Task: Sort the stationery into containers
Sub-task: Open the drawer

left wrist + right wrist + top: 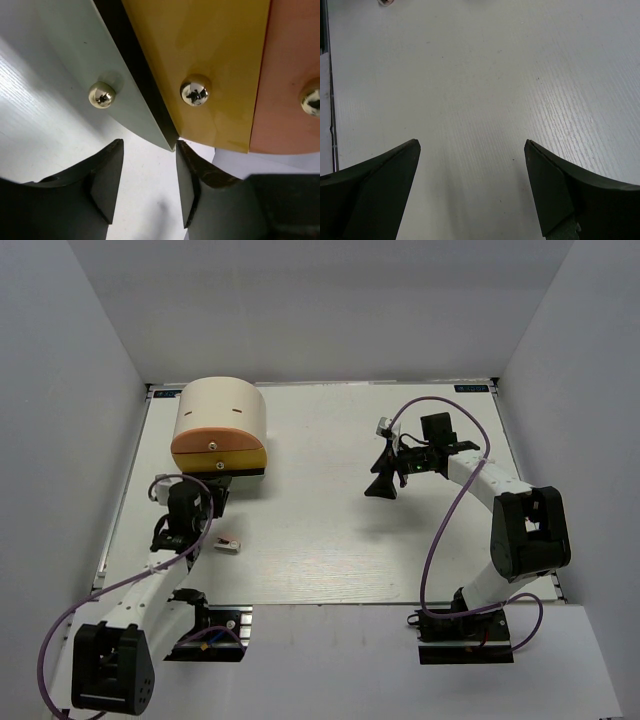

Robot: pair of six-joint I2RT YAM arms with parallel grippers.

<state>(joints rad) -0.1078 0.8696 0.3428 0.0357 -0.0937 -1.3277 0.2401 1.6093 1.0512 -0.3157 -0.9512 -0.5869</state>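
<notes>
Jaws on both grippers are spread, and neither holds anything. On the left gripper [149,146] the two black fingers [102,185] stand apart with bare table between them; the lower corner of the grey drawer [70,45] sits just at the gap, not pinched. On the right gripper [471,145] the fingers are wide apart above the white table [320,540], well apart from every task item.

Nearest the arm bases, a small grey-and-pink piece [229,545] lies on the table, just beside the left arm's wrist; it is in front of the cream box [222,410] and outside any drawer. Beyond it, the left gripper faces the bottom of the drawer stack. The box itself stands at the far left of the table.

The left wrist view shows three drawer fronts side by side: the grey drawer with a brass knob [101,95]; a dark edge; the yellow drawer [215,45] with its own knob; the orange drawer [295,60], its knob cut by the frame edge.
</notes>
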